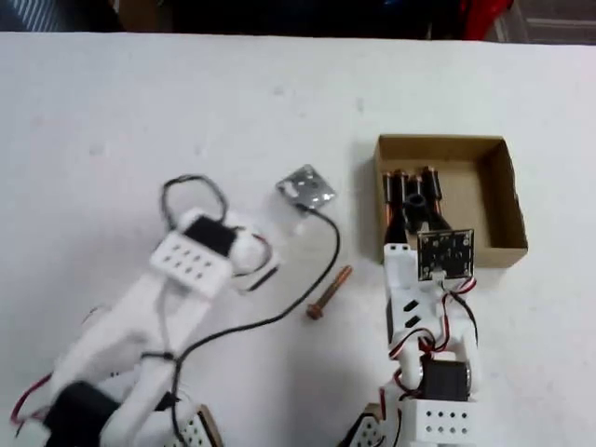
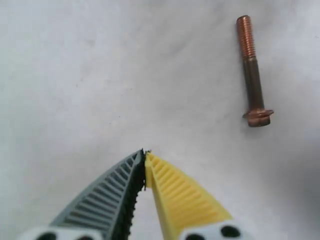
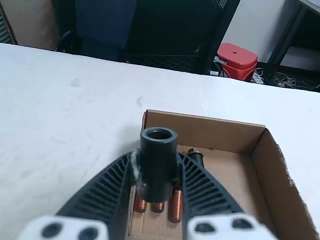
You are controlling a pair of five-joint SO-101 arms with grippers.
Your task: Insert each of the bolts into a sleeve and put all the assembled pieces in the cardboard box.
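Plainly, the one loose bolt (image 1: 329, 292) (image 2: 254, 75) lay flat on the table (image 1: 186, 112), apart from the cardboard box (image 1: 442, 140) (image 3: 210, 132), on the side toward the left gripper (image 2: 145, 155). That gripper's jaws were closed tip to tip on nothing. The right gripper (image 3: 158, 165) was clamped around a black sleeve (image 3: 158, 160), bore upward, above the box's near wall, with finished pieces (image 3: 175, 205) lying inside the box. The bolt looked stiff, smooth and likely to roll — best pinched across its shank, near the head.
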